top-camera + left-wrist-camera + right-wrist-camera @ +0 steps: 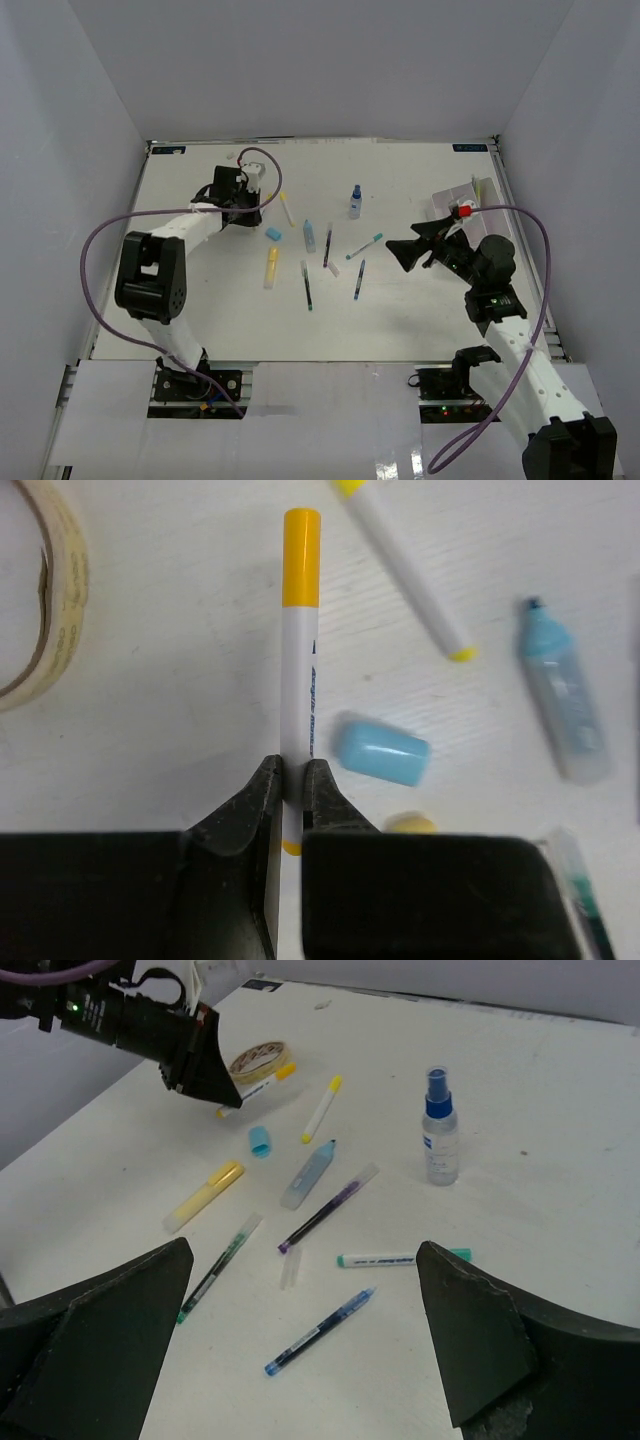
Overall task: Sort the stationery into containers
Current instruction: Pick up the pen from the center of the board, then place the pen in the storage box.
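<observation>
Yellow-capped and white-barrelled, one marker [299, 630] is held up off the table [180, 710], and the left gripper [293, 780] is clamping its two fingers tight on the barrel near its tail end, so that the cap is pointing straight away from the fingertips. Just to the right of those fingers a light-blue cap [381, 750] is resting close beside the marker; beyond it a second yellow-tipped marker [405, 570] is lying at a slant, and further right a pale blue tube [565, 695] is lying apart from both. A tape roll [50, 600] is sitting off to the left of the fingers. The right gripper [305, 1248] is hovering over the table with its fingers spread wide and nothing between them. Ahead of that gap a purple pen [328, 1207] is lying, with a teal-capped marker [400, 1258] nearer the right finger, a green pen [220, 1265] nearer the left finger and a blue pen [320, 1331] between the two fingers, nearer the camera. A spray bottle [439, 1130] is standing upright further ahead. The organizer box [485, 190] (mostly hidden by the right arm in the top view) seems to be sitting behind that gripper at the table's edge.
</observation>
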